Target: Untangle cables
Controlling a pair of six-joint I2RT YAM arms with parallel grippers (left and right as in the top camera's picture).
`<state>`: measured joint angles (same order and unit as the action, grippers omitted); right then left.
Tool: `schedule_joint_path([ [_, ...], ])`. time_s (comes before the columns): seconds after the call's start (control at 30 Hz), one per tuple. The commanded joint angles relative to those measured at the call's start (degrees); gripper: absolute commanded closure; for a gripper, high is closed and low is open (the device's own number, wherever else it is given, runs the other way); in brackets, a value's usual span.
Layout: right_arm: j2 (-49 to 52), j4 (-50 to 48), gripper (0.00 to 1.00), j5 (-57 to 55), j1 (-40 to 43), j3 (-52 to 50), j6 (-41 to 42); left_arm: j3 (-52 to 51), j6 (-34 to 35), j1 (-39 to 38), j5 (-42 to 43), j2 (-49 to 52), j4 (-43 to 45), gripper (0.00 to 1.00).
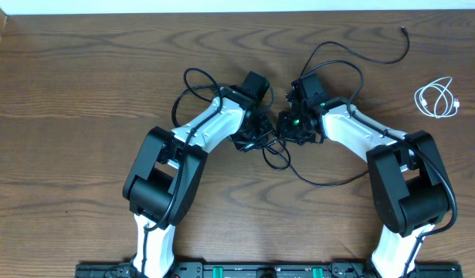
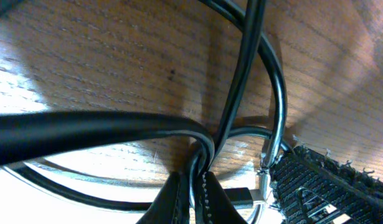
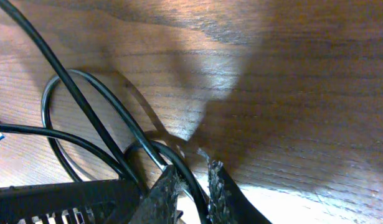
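Observation:
The long black cord (image 1: 339,71) loops over the middle of the table, and one plug end (image 1: 405,31) lies at the far right. The white cord (image 1: 436,99) lies coiled apart at the right. My left gripper (image 1: 259,136) and right gripper (image 1: 288,127) meet low over the black tangle. In the left wrist view the left gripper (image 2: 192,198) is shut on a strand of the black cord (image 2: 241,93), with a small plug (image 2: 240,196) beside it. In the right wrist view the right gripper (image 3: 192,186) is slightly open around a black cord strand (image 3: 98,99).
The wooden table (image 1: 83,77) fills the view. The arms' own thicker black wires (image 1: 192,81) arc above the left arm. The right gripper's ribbed finger (image 2: 322,186) shows close beside the left jaws. The table's far edge runs along the top.

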<state>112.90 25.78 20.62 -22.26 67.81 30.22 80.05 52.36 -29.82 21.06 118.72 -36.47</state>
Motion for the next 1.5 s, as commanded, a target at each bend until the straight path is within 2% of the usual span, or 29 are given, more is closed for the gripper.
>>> schedule_joint_path([
  [0.0, 1.4, 1.1, 0.84, -0.8, 0.5, 0.0, 0.4, -0.4, -1.3, 1.3, 1.0, -1.7, -0.6, 0.93],
  [0.83, 1.4, 0.8, 0.83, 7.0, -1.6, 0.0, 0.6, -0.4, 0.2, 2.6, 4.5, -2.0, 3.4, 0.93],
  [1.23, 1.4, -0.7, 0.83, 7.3, -3.4, 0.0, 1.0, -0.4, 1.6, 2.1, 6.8, -2.0, 5.6, 0.93],
  [1.33, 1.4, -0.7, 0.84, 6.5, -3.3, 0.0, 1.0, -0.4, 1.5, 2.1, 6.3, -2.0, 6.0, 0.93],
  [1.47, 1.4, -0.7, 0.89, 6.2, -3.0, 0.0, 0.3, -0.4, 1.4, 2.0, 0.3, -2.0, 5.0, 0.92],
])
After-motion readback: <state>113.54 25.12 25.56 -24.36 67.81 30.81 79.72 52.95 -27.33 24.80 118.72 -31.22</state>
